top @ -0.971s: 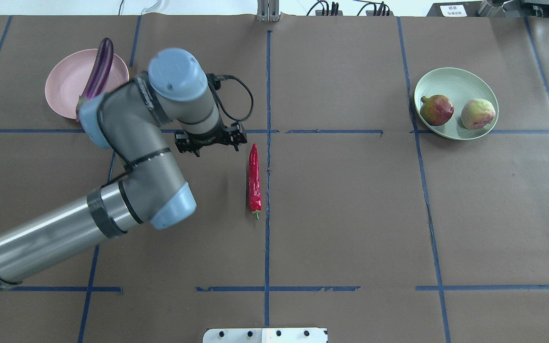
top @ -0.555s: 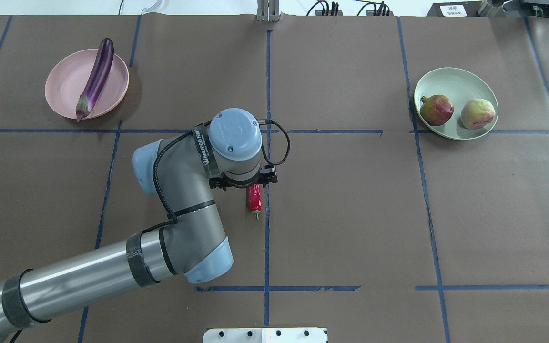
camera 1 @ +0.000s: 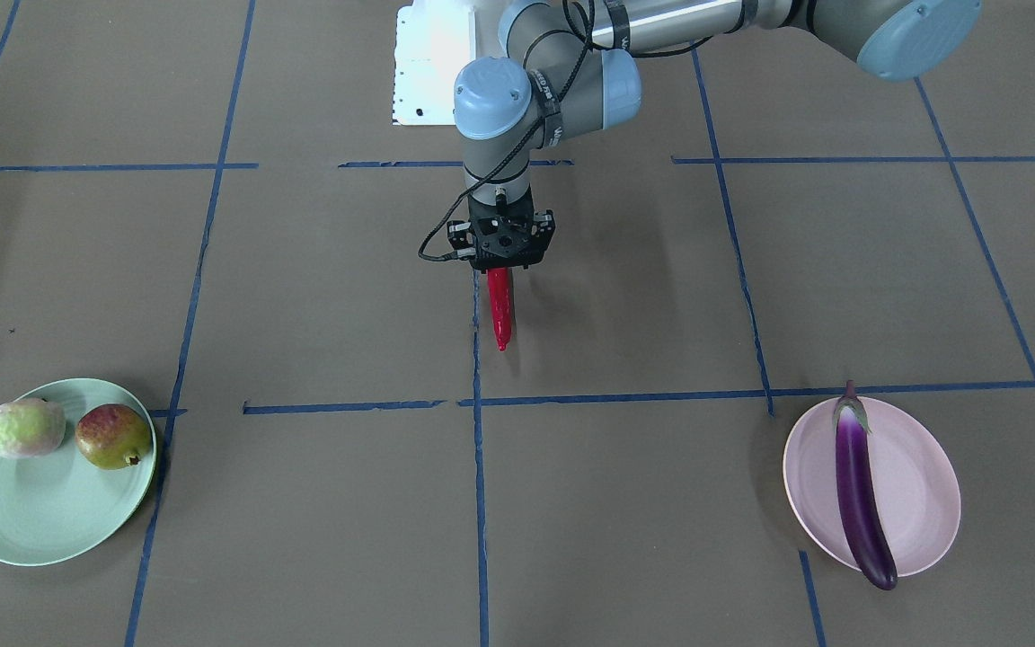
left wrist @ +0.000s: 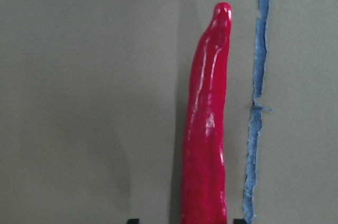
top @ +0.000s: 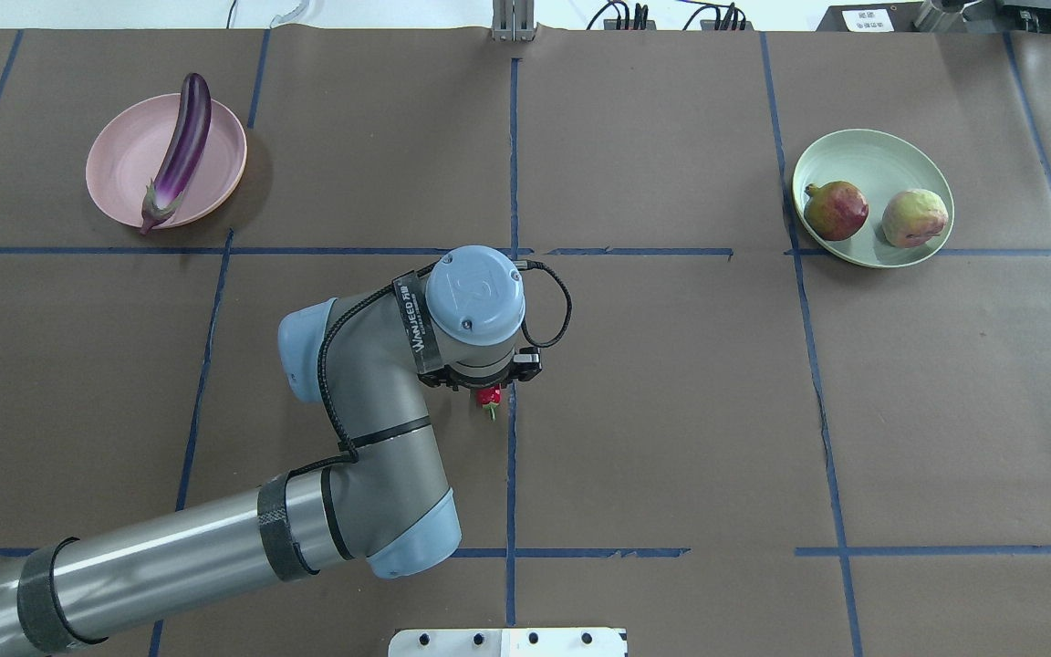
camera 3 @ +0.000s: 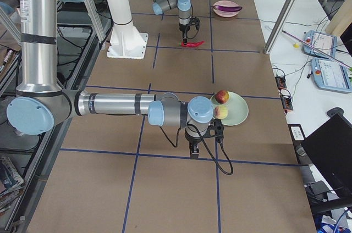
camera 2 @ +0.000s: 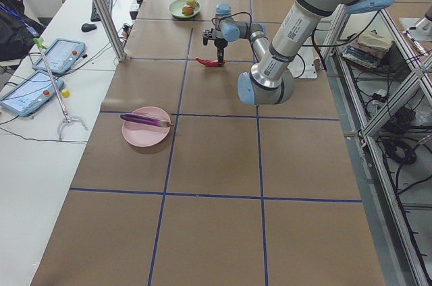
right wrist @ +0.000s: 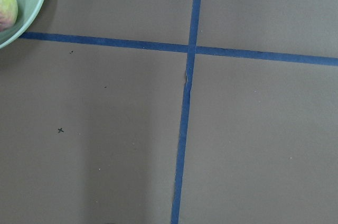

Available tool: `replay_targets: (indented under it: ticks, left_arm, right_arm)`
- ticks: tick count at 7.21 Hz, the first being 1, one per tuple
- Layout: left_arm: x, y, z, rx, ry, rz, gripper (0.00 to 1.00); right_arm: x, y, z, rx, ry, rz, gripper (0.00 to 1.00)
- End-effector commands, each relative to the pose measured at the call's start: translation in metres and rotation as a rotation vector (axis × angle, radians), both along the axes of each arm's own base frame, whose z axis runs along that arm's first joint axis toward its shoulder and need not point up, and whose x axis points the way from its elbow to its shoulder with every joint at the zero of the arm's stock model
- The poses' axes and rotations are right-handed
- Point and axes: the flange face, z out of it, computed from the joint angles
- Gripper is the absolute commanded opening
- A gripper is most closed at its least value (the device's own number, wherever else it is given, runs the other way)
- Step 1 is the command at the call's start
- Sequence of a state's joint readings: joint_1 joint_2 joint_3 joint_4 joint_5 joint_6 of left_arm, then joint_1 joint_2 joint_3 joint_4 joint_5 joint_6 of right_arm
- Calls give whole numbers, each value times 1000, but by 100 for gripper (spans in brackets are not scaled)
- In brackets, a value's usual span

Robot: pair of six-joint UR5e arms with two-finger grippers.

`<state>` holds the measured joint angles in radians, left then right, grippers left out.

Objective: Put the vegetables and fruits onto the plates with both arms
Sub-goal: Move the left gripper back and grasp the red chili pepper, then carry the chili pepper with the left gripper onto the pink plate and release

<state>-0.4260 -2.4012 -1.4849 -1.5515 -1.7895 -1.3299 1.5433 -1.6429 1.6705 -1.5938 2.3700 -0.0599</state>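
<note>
Left claw hovers over the red chili pepper lying at desk centre, jaws wide astride its stem end. Right claw: wide open. From overhead, the eggplant lies on the pink plate at 10 o'clock and 2 fruits sit on the mint plate at 2 o'clock.

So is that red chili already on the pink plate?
No, the chili lies on the brown table beneath the left pincer, while the pink plate holds only the eggplant.

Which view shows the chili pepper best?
Left wrist-mounted: the chili pepper fills the frame, close and sharp. Front-facing shows part beyond the left gripper; overhead only its stem end; side views show it small.
</note>
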Motion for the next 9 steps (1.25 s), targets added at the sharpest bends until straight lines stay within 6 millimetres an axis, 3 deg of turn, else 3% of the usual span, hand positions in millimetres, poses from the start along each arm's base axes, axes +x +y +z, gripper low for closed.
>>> replay_targets:
  ticks: [1,3,4,5,6,7,8,9]
  left_arm:
    - [2,4,-1,2,6,6,59]
    - [5,7,3,1,3,12,55]
    - [6,7,2,2,5,12,42]
    - [5,8,1,2,6,12,11]
    - [-3,4,-3,4,12,6,2]
    - [-30,-22,-12,11,33,-36,1]
    - [-63,-55,-1,-1,32,-86,1]
    - [-111,-99,40,-72,23,-109,1]
  right_arm:
    - [0,0,0,0,0,0,100]
    - [1,0,0,1,0,0,100]
    - [0,0,0,0,0,0,100]
    - [0,0,0,0,0,0,100]
    - [0,0,0,0,0,0,100]
    - [0,0,2,-5,0,0,100]
    - [0,0,2,-5,0,0,100]
    - [0,1,5,-8,0,-1,100]
